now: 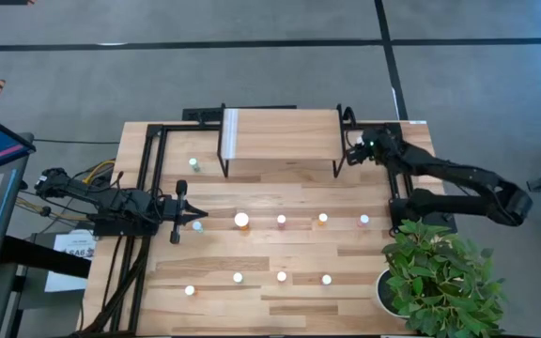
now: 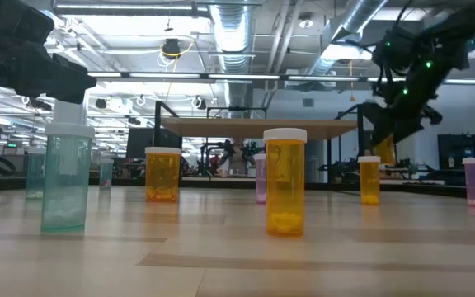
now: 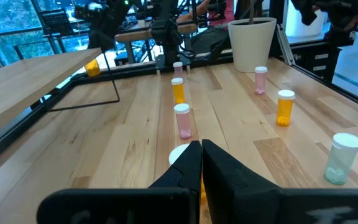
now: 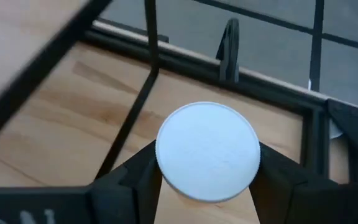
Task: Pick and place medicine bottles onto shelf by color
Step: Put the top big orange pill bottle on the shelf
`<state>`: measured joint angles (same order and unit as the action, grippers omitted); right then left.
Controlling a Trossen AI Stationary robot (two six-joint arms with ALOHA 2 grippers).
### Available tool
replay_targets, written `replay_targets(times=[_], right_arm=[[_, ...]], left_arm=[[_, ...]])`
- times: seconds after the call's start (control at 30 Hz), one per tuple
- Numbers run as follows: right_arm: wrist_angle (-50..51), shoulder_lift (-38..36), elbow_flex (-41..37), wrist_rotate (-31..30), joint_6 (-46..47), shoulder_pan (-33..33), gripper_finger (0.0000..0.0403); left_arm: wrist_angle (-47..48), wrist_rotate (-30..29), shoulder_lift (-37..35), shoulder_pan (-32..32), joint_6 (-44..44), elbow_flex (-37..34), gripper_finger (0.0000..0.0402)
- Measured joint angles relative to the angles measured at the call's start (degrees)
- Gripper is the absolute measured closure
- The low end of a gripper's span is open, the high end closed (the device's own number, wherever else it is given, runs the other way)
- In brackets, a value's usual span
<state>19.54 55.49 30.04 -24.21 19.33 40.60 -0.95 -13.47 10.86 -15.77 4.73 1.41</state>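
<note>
— Wooden tabletop (image 1: pixel 280 310) first, then; what is sitting at the left end?

— The left gripper (image 1: pixel 178 218) is resting low over the table's left side with its fingers pressed together, holding nothing; a green-tinted bottle (image 1: pixel 196 226) is standing just beside its tip, and another small bottle (image 1: pixel 193 163) is standing nearer the shelf's left legs.

— And through the middle?

— Loose medicine bottles are standing in two rough rows, well apart from one another; a large orange bottle (image 2: pixel 285 183) is sitting nearest the low camera, with a pale green one (image 2: pixel 66 177) to its left there; the shelf (image 1: pixel 280 133) is standing at the far edge, and its top is looking bare.

— What is the right arm doing?

— The right gripper (image 4: pixel 207 171) is hovering by the shelf's right legs; its fingers are pinching a white-capped bottle (image 4: pixel 207 151) from both sides, and from the left wrist view that bottle's body is looking orange.

— So which step is this?

— Carrying, I'd judge; the bottle is gripped but is not yet on the board.

— And next?

— Lifting it clear of the black leg frame, moving over the shelf top, lowering it upright, then spreading the fingers; clipping the frame is the risk.
</note>
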Motion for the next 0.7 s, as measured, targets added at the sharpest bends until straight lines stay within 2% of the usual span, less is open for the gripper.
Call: replay_targets(times=[0.43, 0.57, 0.7], right_arm=[[2.69, -8.46, 9.75, -0.10, -2.12, -0.02, 0.0188], [2.22, -8.52, 13.87, 0.34, -2.91, -0.53, 0.0184], [1.17, -5.98, 17.96, 3.58, -3.36, -1.80, 0.0184]], left_arm=[[0.00, 0.02, 0.01, 0.00, 0.00, 0.00, 0.0400], [0.01, 0.02, 0.01, 0.00, 0.00, 0.01, 0.0400], [0.02, 0.02, 0.00, 0.00, 0.00, 0.01, 0.0400]])
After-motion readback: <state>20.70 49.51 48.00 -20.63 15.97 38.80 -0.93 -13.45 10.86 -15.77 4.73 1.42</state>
